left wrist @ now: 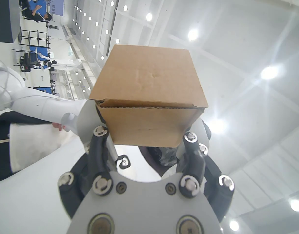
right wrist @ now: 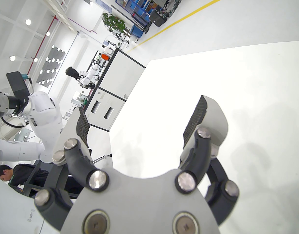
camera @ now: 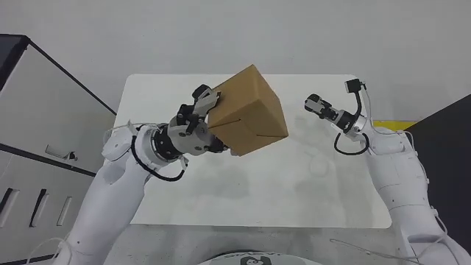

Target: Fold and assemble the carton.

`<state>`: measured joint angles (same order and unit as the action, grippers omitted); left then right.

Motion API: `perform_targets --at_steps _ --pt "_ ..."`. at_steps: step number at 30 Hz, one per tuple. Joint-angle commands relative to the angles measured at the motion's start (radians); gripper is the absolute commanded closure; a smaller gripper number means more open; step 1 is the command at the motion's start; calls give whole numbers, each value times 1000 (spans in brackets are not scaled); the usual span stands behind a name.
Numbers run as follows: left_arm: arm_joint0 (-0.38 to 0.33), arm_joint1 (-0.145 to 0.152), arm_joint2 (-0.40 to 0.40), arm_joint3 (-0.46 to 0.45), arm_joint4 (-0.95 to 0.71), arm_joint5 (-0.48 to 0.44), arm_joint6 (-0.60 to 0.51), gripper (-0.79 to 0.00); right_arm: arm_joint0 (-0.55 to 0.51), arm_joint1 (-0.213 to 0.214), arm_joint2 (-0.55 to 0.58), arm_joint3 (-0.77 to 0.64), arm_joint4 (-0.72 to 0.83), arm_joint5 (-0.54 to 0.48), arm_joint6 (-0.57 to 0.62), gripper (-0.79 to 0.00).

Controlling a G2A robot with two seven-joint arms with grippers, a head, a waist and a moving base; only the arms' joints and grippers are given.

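While the left gripper (camera: pixel 208 118) sits over the left half of the worktop (camera: pixel 309 191), its jaws are shut on one side of the brown carton (camera: pixel 250 110). The carton is up in the air and tipped on a slant, not touching the worktop. It hangs over the middle, a bit nearer the far edge.

It already looks like a full box. On the side facing the near edge, a thin line shows where two flaps meet. In the left wrist view, one flap edge near the jaws sticks out a little at a corner.

Over by the right edge, the right gripper (camera: pixel 312 104) is well apart from the carton. Its jaws are wide open with nothing between them.

I think the folding is nearly done, and the step now is holding the box up so the last flaps can be pushed flat. The next move likely needs the right gripper to come across and press the loose flap. The left one should hold firm but not squash the thin card.

The brown sides are plain. I cannot see any label or words on them.
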<state>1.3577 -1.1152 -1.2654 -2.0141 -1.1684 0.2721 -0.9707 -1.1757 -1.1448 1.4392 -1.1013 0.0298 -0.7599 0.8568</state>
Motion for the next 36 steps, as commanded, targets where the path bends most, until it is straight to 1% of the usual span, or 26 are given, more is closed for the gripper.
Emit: perform_targets --at_steps 1,4,7,8,20,22,26,29,32,34,36 --pt "-16 0 0 44 21 -35 -88 0 0 0 0 0 0 0 0 -785" --pt "-50 0 6 99 76 -79 -173 0 0 0 0 0 0 0 0 -785" --pt "-92 -3 19 140 111 -134 -232 0 0 0 0 0 0 0 0 -785" --pt "-107 -4 31 151 122 -137 -248 0 0 0 0 0 0 0 0 -785" --pt "-107 -4 31 151 122 -137 -248 0 0 0 0 0 0 0 0 -785" --pt "-100 -8 40 139 88 -152 -243 0 0 0 0 0 0 0 0 -785" --pt "-122 -21 65 161 49 -274 -294 0 0 0 0 0 0 0 0 -785" --pt "-153 -34 102 210 8 -346 -355 0 0 0 0 0 0 0 0 -785" --pt "-187 -51 145 254 -74 -397 -431 0 0 0 0 0 0 0 0 -785" --pt "-209 -61 172 286 -121 -407 -472 0 0 0 0 0 0 0 0 -785" --pt "-223 -66 183 306 -127 -420 -486 0 0 0 0 0 0 0 0 -785"
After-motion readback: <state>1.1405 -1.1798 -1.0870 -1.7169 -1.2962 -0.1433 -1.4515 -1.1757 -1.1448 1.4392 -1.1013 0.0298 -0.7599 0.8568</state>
